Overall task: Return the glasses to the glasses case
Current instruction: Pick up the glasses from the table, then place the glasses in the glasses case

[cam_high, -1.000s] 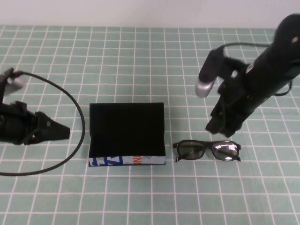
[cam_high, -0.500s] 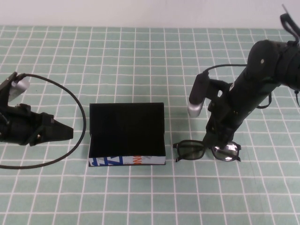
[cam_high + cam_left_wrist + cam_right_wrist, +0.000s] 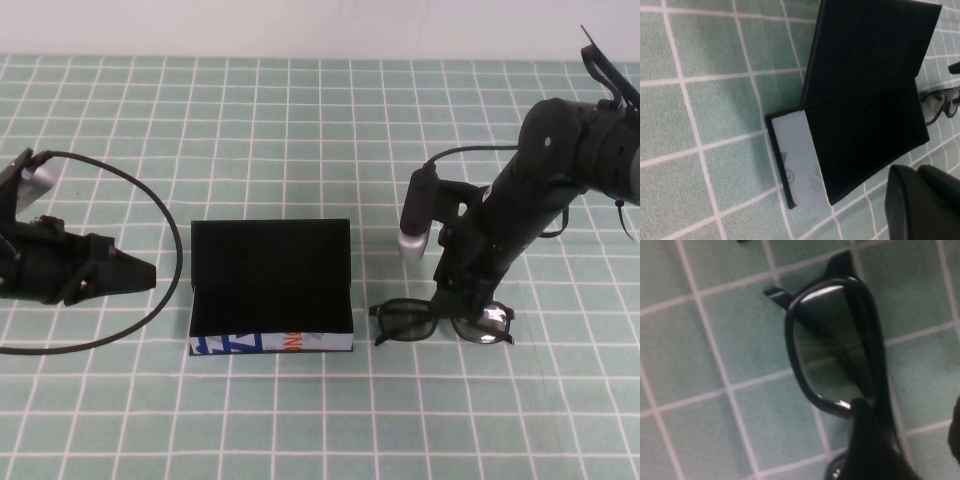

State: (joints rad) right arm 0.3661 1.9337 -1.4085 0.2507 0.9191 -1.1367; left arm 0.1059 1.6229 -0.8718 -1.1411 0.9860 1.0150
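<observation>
The black glasses (image 3: 405,322) lie flat on the green grid mat, just right of the glasses case (image 3: 270,275). The case is open, showing its black lining and its white front edge with blue and orange marks. My right gripper (image 3: 462,303) is down on the glasses near the bridge. In the right wrist view it (image 3: 907,425) is open, with one finger (image 3: 865,440) on each side of the frame (image 3: 871,340). My left gripper (image 3: 143,275) is shut and empty above the mat, left of the case. The left wrist view shows the case (image 3: 865,100) and the glasses (image 3: 940,102) beyond it.
A black cable (image 3: 150,210) loops over the mat between my left arm and the case. A silver-tipped camera mount (image 3: 412,240) hangs on my right arm above the glasses. Grid mat stretches in front of the case and behind it.
My right arm has come down and slightly left, bringing its gripper from above the glasses onto the frame. My left gripper has barely moved.
</observation>
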